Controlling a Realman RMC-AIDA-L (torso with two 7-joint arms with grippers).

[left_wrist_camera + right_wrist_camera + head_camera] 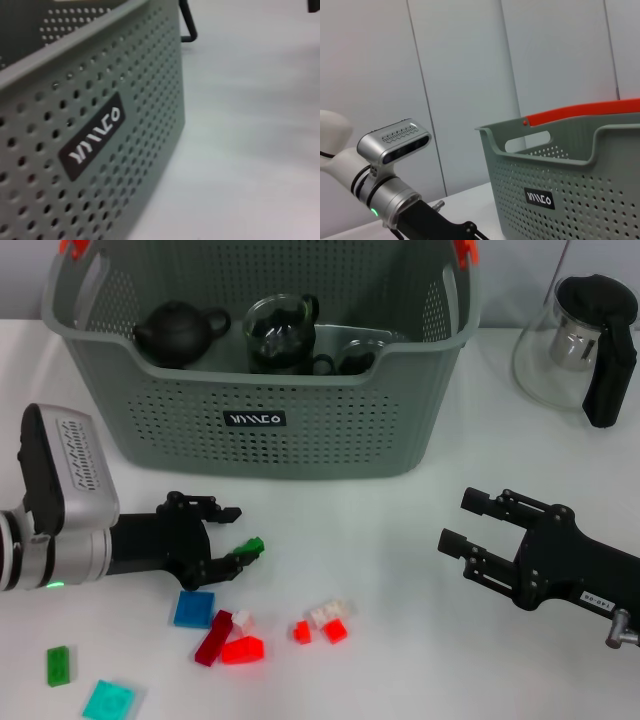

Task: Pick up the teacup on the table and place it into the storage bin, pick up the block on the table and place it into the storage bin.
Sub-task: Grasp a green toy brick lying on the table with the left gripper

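Meanwhile, the left gripper [236, 533] hovered above the table [400, 570] before the storage bin [262, 390], fingers part open beside a small green block [249, 546]. Inside the bin sat a glass teacup [279, 333]. The right gripper [468, 525] waited nearby, fingers apart.

The scene is looked down on from the head view, above and in front of the storage bin [262, 370], with the bin's labelled front wall faced and the white table [400, 540] before it taken in; the same wall is seen from very close by the left wrist view, low and at a slant, the black label [95, 135] filling a small part of it; the bin [570, 175] is viewed from table height and farther off by the right wrist view, aimed upward; the labelled wall is shared by all three.
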